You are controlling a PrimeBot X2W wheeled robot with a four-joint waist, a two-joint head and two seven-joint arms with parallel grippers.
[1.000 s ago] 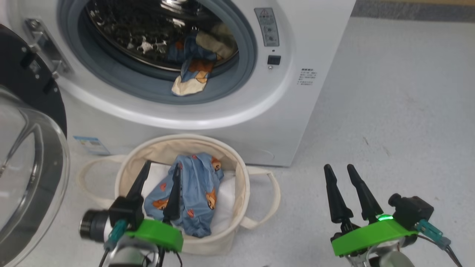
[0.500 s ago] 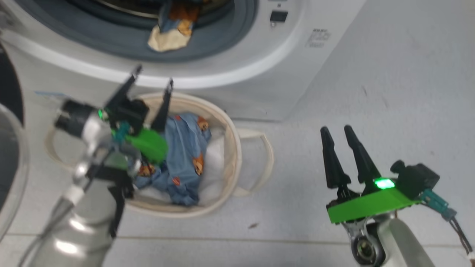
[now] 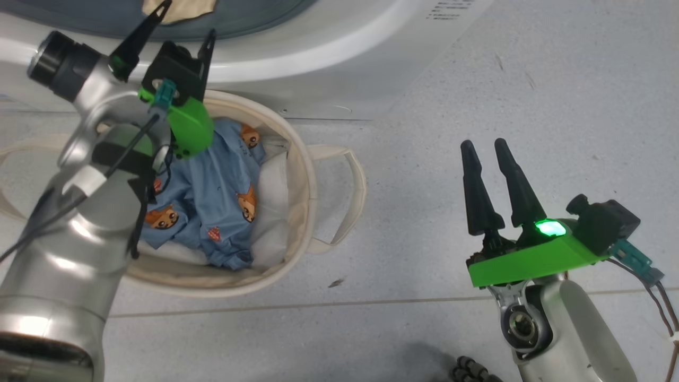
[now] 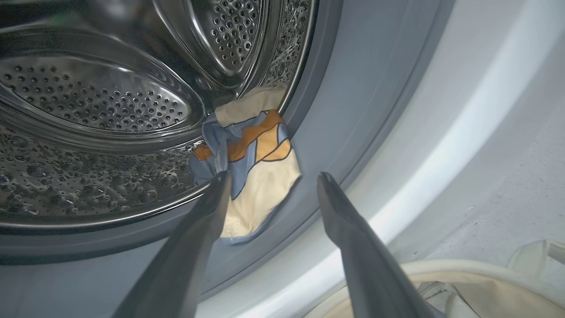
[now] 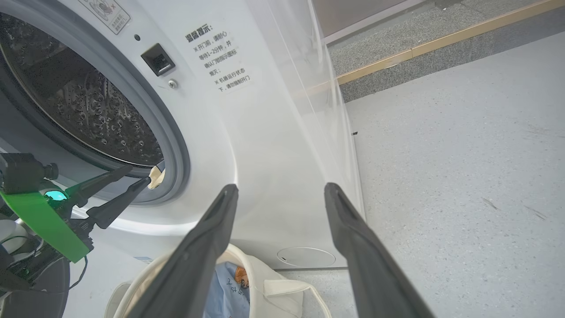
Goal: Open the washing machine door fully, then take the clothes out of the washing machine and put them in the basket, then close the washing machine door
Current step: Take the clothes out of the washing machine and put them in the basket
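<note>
Holding clothes, the basket fronts the washing machine, seemingly 1 garment inside; all fingers wide.

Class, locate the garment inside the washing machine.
Left wrist view, centre: the garment hangs out of the drum over the grey seal, just beyond the open left gripper.

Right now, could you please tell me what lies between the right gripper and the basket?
Bare grey floor: in the head view, nothing sits between the right gripper and the basket.
</note>
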